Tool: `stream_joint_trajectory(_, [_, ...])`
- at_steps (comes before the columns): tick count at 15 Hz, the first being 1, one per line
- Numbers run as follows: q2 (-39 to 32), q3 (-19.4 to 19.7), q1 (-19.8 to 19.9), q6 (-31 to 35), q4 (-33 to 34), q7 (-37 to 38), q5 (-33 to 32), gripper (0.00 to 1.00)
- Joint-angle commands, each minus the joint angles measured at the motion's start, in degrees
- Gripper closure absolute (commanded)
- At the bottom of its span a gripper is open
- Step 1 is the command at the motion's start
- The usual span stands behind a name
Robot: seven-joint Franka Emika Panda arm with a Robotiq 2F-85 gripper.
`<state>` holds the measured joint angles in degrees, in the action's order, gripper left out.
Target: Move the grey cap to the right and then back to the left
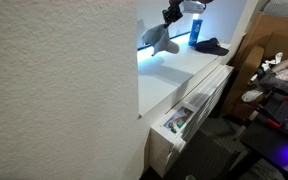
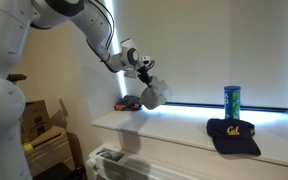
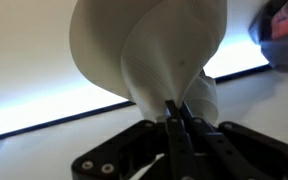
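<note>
The grey cap (image 2: pixel 154 93) hangs in the air from my gripper (image 2: pixel 144 72), above the left part of the white ledge (image 2: pixel 174 128). In an exterior view the cap (image 1: pixel 162 40) dangles below the gripper (image 1: pixel 172 17) in front of the bright window. In the wrist view my fingers (image 3: pixel 176 108) are shut on a fold of the cap's light-grey fabric (image 3: pixel 149 50), which fills the upper middle of the picture.
A blue can (image 2: pixel 231 100) stands on the ledge, with a dark navy cap with yellow lettering (image 2: pixel 234 135) in front of it; both show in an exterior view, can (image 1: pixel 195 32) and dark object (image 1: pixel 212 46). A small dark object (image 2: pixel 129 103) lies to the left of the grey cap. Cardboard boxes (image 1: pixel 274 60) stand nearby.
</note>
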<state>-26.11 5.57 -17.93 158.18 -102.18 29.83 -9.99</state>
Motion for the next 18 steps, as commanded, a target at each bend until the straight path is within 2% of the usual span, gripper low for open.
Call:
stream_joint_trajectory(1, [7.8,-7.9,3.2,0.0,-11.1,-11.3,5.1,0.99])
stream_joint_trajectory(5, [12.8,-16.2,6.9,-1.5,-17.9,-24.1,14.7,0.99])
stream_joint_trajectory(6, [13.7,-17.0,7.3,-1.1,-19.3,-26.0,16.2,0.99])
stream_joint_trajectory(8, [14.0,-17.8,8.1,4.1,-21.3,-29.2,18.5,0.99])
stream_joint_trajectory(10, [12.6,-20.5,10.5,15.2,-23.0,-34.8,26.1,0.99])
stream_joint_trajectory(11, [11.2,-23.3,12.8,19.8,-23.1,-39.2,31.2,0.99])
stream_joint_trajectory(13, [7.7,-32.0,19.4,28.6,-22.6,-47.5,39.0,0.99])
stream_joint_trajectory(15, [3.8,-40.4,26.7,32.3,-21.1,-50.3,39.2,0.99])
stream_joint_trajectory(17, [0.3,-45.1,31.5,34.6,-21.4,-49.7,36.1,0.99])
stream_joint_trajectory(18, [-1.0,-46.1,32.9,35.2,-21.6,-49.4,35.2,0.99])
